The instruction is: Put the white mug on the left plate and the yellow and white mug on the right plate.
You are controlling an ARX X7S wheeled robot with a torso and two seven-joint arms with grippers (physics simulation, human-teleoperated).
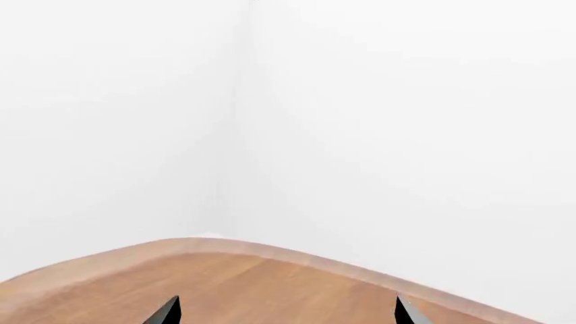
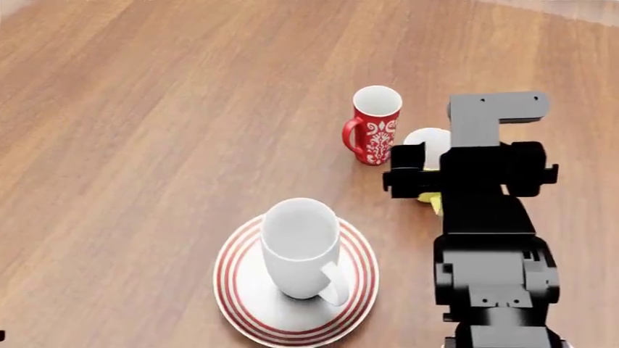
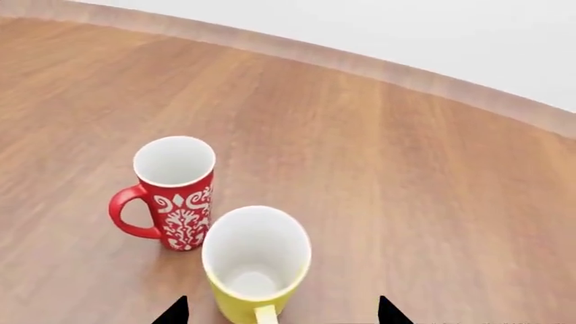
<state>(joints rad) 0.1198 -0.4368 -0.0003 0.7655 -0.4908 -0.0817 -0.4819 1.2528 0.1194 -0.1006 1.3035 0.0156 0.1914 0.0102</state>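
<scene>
White mug (image 2: 301, 249) stands upright on the left plate (image 2: 239, 297), nearest the robot. Farther out, the right gripper (image 3: 280, 312) has its fingertips spread wide either side of the yellow and white mug (image 3: 255, 262), not gripping it. Just beside it stands the red mug (image 3: 173, 191). Left gripper (image 1: 286, 312) is spread, holding nothing, pointing toward the table's (image 1: 225, 283) far edge
</scene>
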